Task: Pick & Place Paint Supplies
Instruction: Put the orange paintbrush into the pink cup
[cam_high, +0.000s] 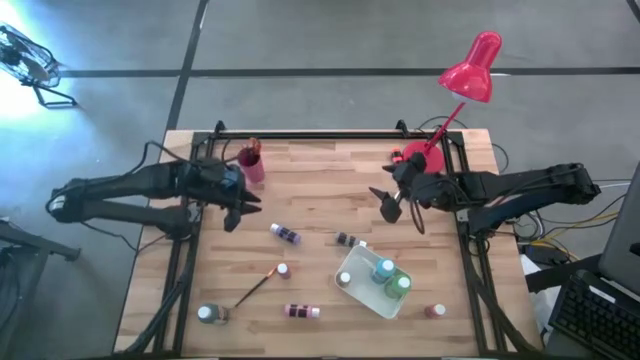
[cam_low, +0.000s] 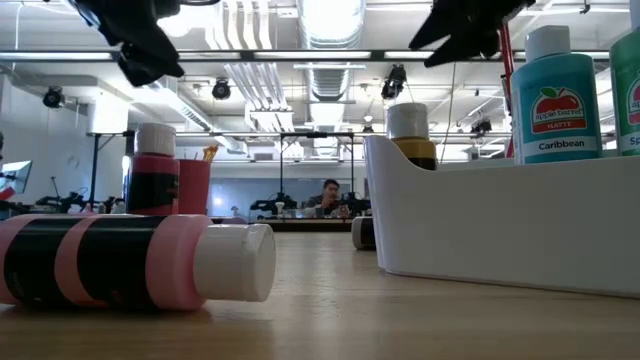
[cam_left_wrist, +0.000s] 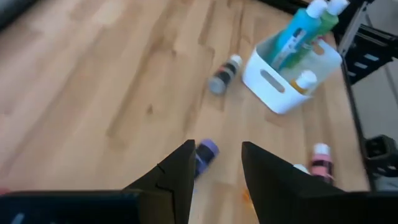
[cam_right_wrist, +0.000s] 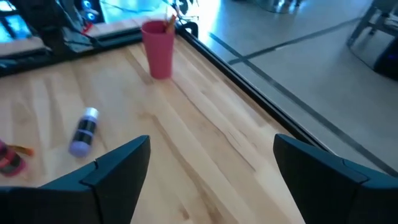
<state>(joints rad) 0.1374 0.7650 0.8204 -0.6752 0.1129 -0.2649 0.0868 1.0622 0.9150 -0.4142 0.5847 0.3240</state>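
Observation:
My left gripper (cam_high: 240, 212) hangs open above the table's left half, nothing between its fingers (cam_left_wrist: 217, 146). A purple bottle (cam_left_wrist: 205, 154) (cam_high: 285, 234) lies on its side just beyond them. My right gripper (cam_high: 390, 205) (cam_right_wrist: 211, 143) stands wide open and empty over the right half. A dark bottle (cam_high: 347, 240) lies near the middle. A white bin (cam_high: 360, 290) holds a teal bottle (cam_high: 384, 268) and a green bottle (cam_high: 400, 285) upright. A paintbrush (cam_high: 258, 287) lies flat near the front. A pink cup (cam_high: 250, 165) at the back left holds brushes.
A pink-and-black bottle (cam_high: 300, 311), a teal bottle (cam_high: 210, 314) and a red bottle (cam_high: 435, 311) sit along the near edge. A red desk lamp (cam_high: 470, 70) stands at the far right corner. Mostly bare wood lies between the grippers and the far rail.

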